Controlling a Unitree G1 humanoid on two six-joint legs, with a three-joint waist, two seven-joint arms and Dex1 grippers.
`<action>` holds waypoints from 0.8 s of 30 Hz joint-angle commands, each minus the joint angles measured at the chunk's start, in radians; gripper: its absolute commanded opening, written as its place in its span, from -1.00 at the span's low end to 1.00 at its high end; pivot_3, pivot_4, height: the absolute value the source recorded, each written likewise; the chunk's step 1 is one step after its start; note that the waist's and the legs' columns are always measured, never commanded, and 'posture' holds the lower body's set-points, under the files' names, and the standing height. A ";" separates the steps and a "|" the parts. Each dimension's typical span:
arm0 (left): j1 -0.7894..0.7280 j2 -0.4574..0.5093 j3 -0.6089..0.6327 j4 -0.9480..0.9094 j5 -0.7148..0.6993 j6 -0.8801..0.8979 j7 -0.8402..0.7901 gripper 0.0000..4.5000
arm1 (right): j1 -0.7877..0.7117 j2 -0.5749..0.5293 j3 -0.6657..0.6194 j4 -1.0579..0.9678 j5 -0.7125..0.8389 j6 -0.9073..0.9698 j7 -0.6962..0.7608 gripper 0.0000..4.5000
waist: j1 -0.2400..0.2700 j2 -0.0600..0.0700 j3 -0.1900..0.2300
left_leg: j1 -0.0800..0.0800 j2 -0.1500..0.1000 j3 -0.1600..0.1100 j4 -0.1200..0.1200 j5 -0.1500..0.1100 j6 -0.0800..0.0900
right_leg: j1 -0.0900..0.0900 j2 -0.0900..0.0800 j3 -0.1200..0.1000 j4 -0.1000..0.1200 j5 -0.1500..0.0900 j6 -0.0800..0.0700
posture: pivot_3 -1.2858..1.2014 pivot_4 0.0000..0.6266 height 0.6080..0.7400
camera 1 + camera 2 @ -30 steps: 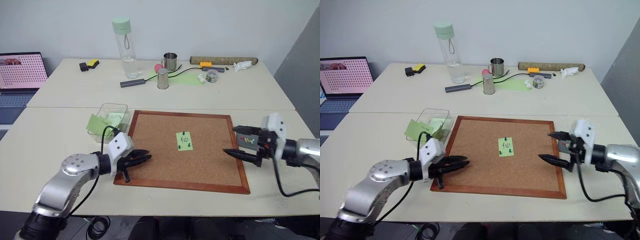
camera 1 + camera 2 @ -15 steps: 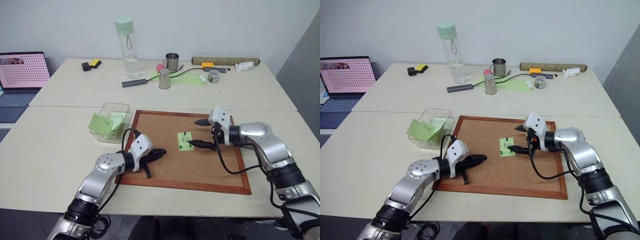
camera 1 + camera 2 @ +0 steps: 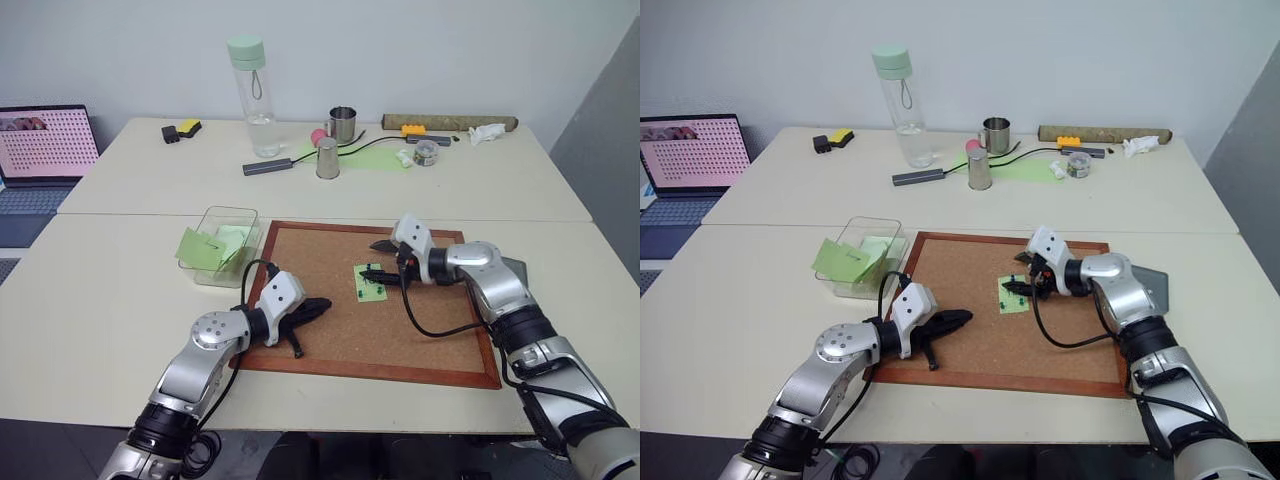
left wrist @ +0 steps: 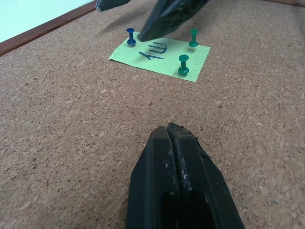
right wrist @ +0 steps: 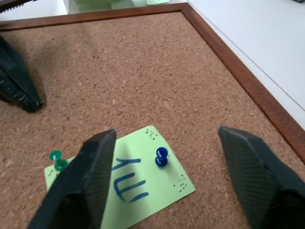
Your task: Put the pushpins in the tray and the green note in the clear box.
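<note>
The green note [image 4: 159, 52], a small light green slip, carried a dark blue handwritten mark of three prongs on a stem, which I could not read as a word. It lay flat near the middle of the cork board [image 3: 330, 330], pinned by three pushpins [image 4: 183, 64]: one blue, two green. The right gripper [image 5: 167, 179] hovered just over the note with its two black fingers well apart, straddling the blue pin and holding nothing. The left gripper [image 4: 172, 136] hovered over the cork nearer the board's left edge, fingers pressed together and empty. The clear box [image 3: 212, 222] stood just off the board's left corner, holding green papers. The dark grey tray [image 3: 1152, 284] showed beyond the right arm.
</note>
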 commanded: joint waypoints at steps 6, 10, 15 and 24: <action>0.028 0.013 -0.007 0.024 0.034 0.028 0.011 -1.00 | -0.004 0.014 -0.019 0.017 -0.017 -0.050 0.011 -0.32 | -0.001 0.000 0.000 | 0.000 0.000 0.000 0.000 0.000 0.000 | 0.000 0.000 0.000 0.000 0.000 0.000 | 0.03 -0.52 1.00; 0.030 0.018 0.001 0.025 0.033 0.028 0.012 -1.00 | 0.005 0.015 -0.031 -0.006 0.001 -0.038 0.024 -0.66 | -0.001 0.000 0.000 | 0.000 0.000 0.000 0.000 0.000 0.000 | 0.000 0.000 0.000 0.000 0.000 0.000 | 0.03 -0.52 1.00; 0.038 0.018 0.001 0.021 0.033 0.032 0.012 -1.00 | 0.012 0.016 -0.040 -0.038 0.022 -0.019 0.045 -0.99 | -0.002 0.000 0.000 | 0.000 0.000 0.000 0.000 0.000 0.000 | 0.000 0.000 0.000 0.000 0.000 0.000 | 0.03 -0.52 1.00; 0.055 0.020 -0.006 0.024 0.041 0.035 0.008 -1.00 | 0.026 0.030 -0.087 -0.139 0.078 0.068 0.044 -0.99 | -0.002 0.000 0.000 | 0.000 0.000 0.000 -0.001 0.000 0.000 | -0.001 0.000 0.000 -0.001 0.000 0.000 | 0.03 -0.52 1.00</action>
